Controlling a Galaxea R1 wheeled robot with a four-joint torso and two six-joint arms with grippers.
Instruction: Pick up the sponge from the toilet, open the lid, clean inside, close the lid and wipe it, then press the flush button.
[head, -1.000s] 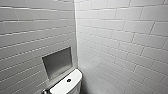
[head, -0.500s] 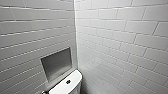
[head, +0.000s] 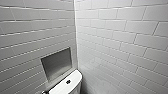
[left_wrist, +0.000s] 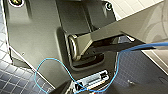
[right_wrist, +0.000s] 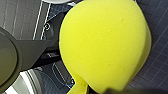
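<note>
Hardly anything has shifted; the toilet (head: 65, 87) tank and flush button (head: 68, 81) stay at the head view's lower left; the sponge (right_wrist: 105, 45) bulges, seemingly pinched by hidden right fingers; pickup looks done.

Left wall (head: 30, 32) & right wall (head: 125, 37) met in a corner. Niche (head: 57, 63) sat in the left wall, w/ the toilet (head: 74, 86) just below it, against that wall, nr the corner. Flush button (head: 68, 81) lay on the tank top, at centre. Sponge (right_wrist: 105, 45) hung above the floor (right_wrist: 155, 70).
</note>
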